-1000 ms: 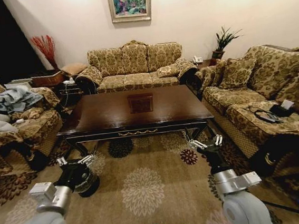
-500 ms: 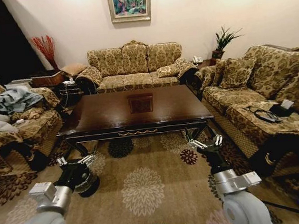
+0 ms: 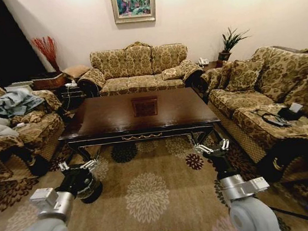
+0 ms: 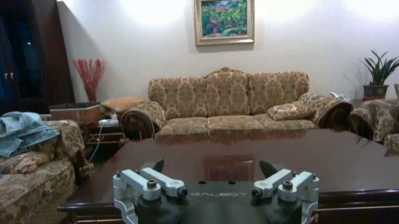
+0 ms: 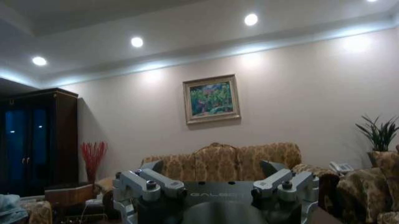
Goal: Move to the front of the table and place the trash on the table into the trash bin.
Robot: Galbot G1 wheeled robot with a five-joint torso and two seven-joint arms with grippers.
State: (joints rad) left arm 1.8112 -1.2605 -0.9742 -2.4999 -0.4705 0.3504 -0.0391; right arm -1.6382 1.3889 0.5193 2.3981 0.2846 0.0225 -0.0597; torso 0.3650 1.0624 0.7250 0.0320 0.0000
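The table [image 3: 111, 119] of glossy dark brown wood with a square inlaid panel stands straight ahead on the patterned carpet; the left wrist view looks across its top [image 4: 311, 154]. The trash is out of view. A small round black trash bin [image 3: 92, 192] with a pale liner sits on the floor by the table's near left corner, partly hidden behind my left gripper [image 3: 77, 166]. That gripper [image 4: 212, 167] is open and holds nothing. My right gripper [image 3: 212, 147] hangs before the table's near right corner, also open [image 5: 212, 167] and holding nothing.
Patterned sofas ring the table: one behind it [image 3: 138, 68], one on the right [image 3: 261, 99] with dark items on its seat, and an armchair with clothes on the left [image 3: 13, 123]. A side table [image 3: 67, 94] stands at the back left. Open carpet [image 3: 148, 195] lies between me and the table.
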